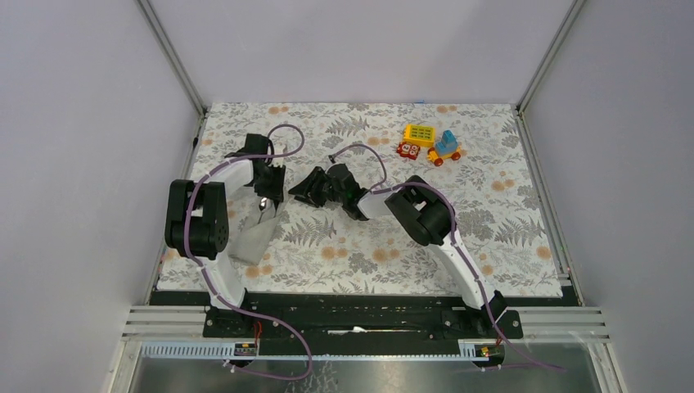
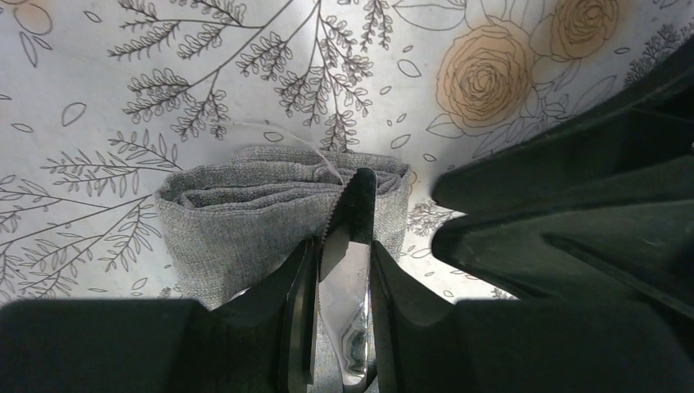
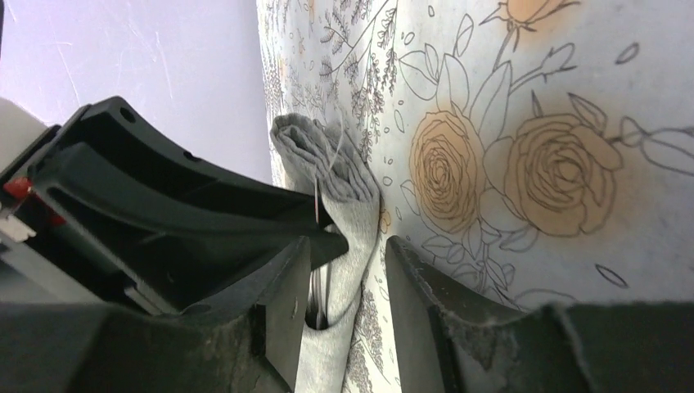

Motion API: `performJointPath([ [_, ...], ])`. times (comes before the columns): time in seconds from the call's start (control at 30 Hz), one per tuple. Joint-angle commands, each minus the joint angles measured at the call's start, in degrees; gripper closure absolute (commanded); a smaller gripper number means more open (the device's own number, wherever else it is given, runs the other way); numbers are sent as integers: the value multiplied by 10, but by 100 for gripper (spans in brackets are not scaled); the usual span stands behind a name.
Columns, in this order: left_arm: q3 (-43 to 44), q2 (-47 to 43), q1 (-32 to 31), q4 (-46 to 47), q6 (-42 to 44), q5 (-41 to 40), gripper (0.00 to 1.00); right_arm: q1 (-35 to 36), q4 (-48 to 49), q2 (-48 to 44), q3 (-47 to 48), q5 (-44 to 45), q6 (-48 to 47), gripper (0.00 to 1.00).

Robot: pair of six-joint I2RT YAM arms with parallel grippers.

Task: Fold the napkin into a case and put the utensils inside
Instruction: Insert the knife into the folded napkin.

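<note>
Napkin: you had the plain grey soft cloth napkin (image 2: pixel 237 221) folded into a narrow layered bundle, lying on the left part of the surface, with its stacked edges showing at one end.
Utensil: your slim shiny silver metal knife (image 2: pixel 348 262) with a serrated edge lay along the napkin, its tip at the layered end. You could not tell whether it sat inside a fold.
Left end effector (image 2: pixel 342 246): you had it clamped on the knife, one finger on each side of the blade.
Right end effector (image 3: pixel 348 270): it sat just beside the left one, jaws apart and pointing at the napkin's edge, not yet reaching it.
Surface: a white floral-printed tablecloth (image 1: pixel 491 205) covered it.
Far corner: colourful toy blocks (image 1: pixel 430 143) stood well apart from your napkin.
</note>
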Motion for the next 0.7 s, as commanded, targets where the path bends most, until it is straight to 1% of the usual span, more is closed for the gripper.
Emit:
performJointPath([
  [0.0, -15, -31, -6, 8, -16, 32, 81, 14, -51, 37, 19, 33, 7, 54],
  [0.17, -17, -36, -10, 8, -13, 29, 82, 20, -87, 50, 34, 53, 3, 63],
  [0.33, -17, -36, -13, 6, -10, 21, 82, 31, -127, 51, 56, 79, -35, 68],
  [0.47, -7, -29, -21, -8, -11, 0, 82, 32, -136, 40, 53, 108, -49, 93],
  [0.5, -4, -28, -23, -14, -12, -5, 82, 32, -134, 35, 50, 112, -50, 97],
  [0.53, -2, -27, -24, -21, -14, -11, 82, 32, -133, 33, 50, 117, -53, 100],
  [0.67, -9, -35, -28, -31, -22, -29, 82, 31, -121, 21, 43, 130, -52, 100],
])
